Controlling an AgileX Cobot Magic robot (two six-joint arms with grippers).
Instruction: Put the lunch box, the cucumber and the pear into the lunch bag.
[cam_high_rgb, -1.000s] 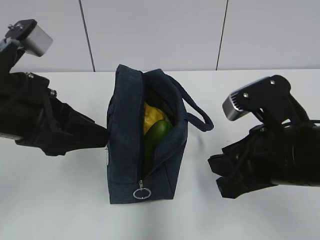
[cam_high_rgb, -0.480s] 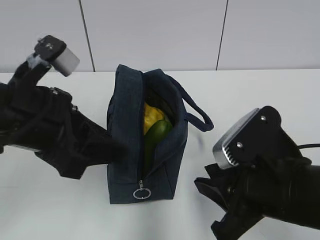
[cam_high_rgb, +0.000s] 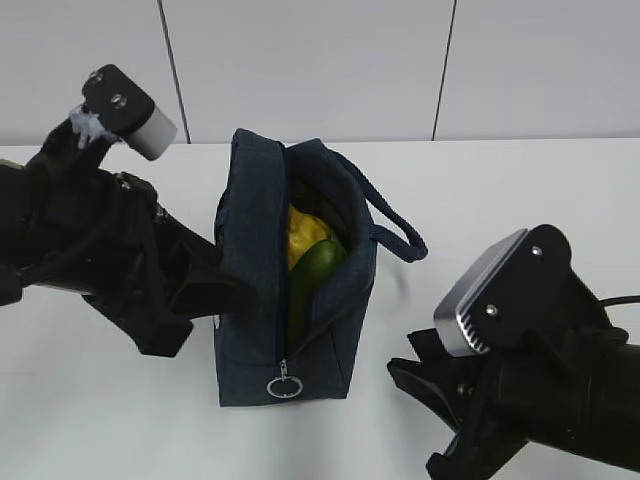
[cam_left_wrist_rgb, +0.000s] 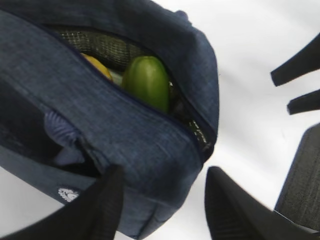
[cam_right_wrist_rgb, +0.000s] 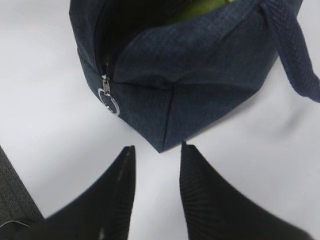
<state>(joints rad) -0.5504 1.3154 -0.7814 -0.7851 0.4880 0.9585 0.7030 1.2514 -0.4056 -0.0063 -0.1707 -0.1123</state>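
Two black hands flank the dark navy fabric lunch bag (cam_high_rgb: 290, 275), the landmark here and the biggest thing on the white tabletop (cam_high_rgb: 520, 190). It stands upright with its long zipper undone, and the main risk, as I judge it, is tipping: the left hand (cam_left_wrist_rgb: 162, 210) sits against the bag's left wall with its jaws spread, one jaw low on the fabric and the other past the near corner, gripping nothing I can make out. A push from that side could roll the soft bag toward its loop handle (cam_high_rgb: 395, 225) and spill what is inside. The right hand (cam_right_wrist_rgb: 156, 187), near the bag's front right corner, also stands released, jaws apart and empty, pointed at that corner. Moving in, it could shove the corner or snag the handle strap rather than reach the metal ring pull (cam_high_rgb: 283, 384) hanging at the zipper's near end.

Inside the bag's mouth, the smooth dark green cucumber (cam_high_rgb: 312, 278) leans on end with its rounded tip within the opening; if the zipper is drawn, it may well jam against that tip. Behind it, deeper in the bag, lies the lumpy yellow pear (cam_high_rgb: 303, 232). I cannot see the lunch box anywhere; it may lie beneath the other two. Nothing else stands around the bag.
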